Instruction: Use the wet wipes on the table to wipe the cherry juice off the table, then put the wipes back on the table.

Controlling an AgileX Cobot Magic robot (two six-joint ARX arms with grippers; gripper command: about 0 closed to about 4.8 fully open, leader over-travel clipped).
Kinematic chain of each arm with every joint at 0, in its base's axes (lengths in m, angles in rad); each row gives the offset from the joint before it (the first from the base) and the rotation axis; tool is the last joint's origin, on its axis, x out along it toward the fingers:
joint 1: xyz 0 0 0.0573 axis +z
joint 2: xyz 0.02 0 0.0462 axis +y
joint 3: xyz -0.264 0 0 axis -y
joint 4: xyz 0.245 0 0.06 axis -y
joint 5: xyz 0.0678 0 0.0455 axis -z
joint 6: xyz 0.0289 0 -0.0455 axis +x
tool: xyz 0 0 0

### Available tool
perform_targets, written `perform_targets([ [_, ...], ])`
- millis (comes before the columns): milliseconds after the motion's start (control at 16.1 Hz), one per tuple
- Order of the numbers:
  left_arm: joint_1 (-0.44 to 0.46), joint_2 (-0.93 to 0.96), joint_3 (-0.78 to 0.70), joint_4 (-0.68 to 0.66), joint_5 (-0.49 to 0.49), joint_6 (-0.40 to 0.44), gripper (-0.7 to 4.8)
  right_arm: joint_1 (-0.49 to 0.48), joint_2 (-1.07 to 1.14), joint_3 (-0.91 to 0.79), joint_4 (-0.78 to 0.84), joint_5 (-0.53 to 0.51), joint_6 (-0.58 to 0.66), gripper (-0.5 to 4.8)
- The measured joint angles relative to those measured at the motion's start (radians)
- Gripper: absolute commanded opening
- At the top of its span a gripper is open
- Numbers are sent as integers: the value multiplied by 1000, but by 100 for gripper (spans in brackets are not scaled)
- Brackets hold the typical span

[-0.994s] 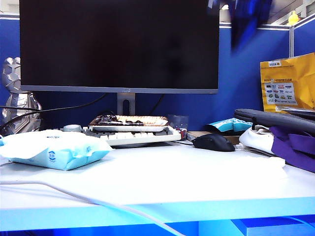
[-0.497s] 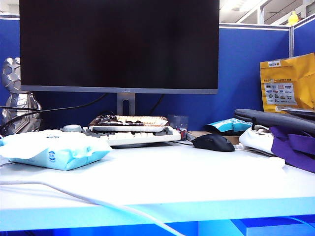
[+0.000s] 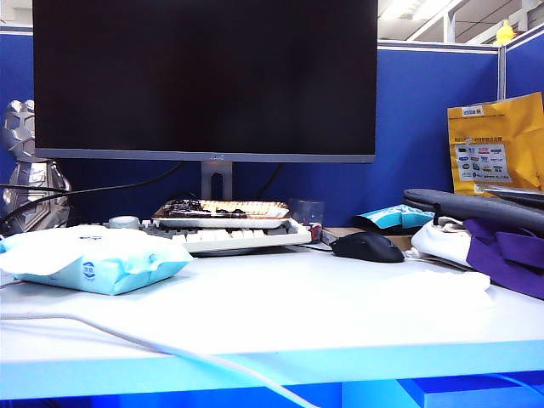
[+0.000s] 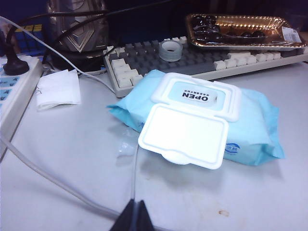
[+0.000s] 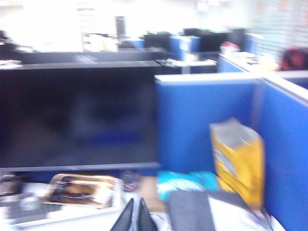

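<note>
One thin white wet wipe [image 3: 452, 287] lies flat on the table [image 3: 280, 319] at the right, in front of the purple cloth. No cherry juice shows plainly; only a tiny brownish speck [image 4: 222, 211] marks the table [image 4: 72, 144] near the pack. Neither arm appears in the exterior view. My left gripper [image 4: 136, 206] is shut and empty, low over the table by a grey cable [image 4: 57, 180]. My right gripper [image 5: 134, 206] is shut and empty. It is raised high, level with the monitor [image 5: 77, 115], in a blurred picture.
A light-blue wipes pack [image 4: 202, 120] with its lid flipped open lies at the left [image 3: 89, 259]. Behind stand a keyboard [image 3: 229, 235], a tray of cherries [image 3: 221, 209], a black mouse [image 3: 367, 246] and a monitor [image 3: 204, 76]. Purple cloth [image 3: 510, 259] and a grey case [image 3: 476, 206] crowd the right.
One second ago a blurred blue arm showed at the exterior view's upper right; it has left that view. The wipe and the pack have not moved.
</note>
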Motion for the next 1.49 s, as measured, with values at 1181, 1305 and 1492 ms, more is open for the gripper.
perform_targets([
  [1181,0,0,0,0,0,0,-5,-167,-668,-1723,985,-233,-42,-1],
  [1305,0,0,0,0,0,0,-5,-168,-668,-1731,932,-227,-42,-1],
  [1492,0,0,0,0,0,0,-5,-168,-669,-1731,776,-195,-32,-1],
])
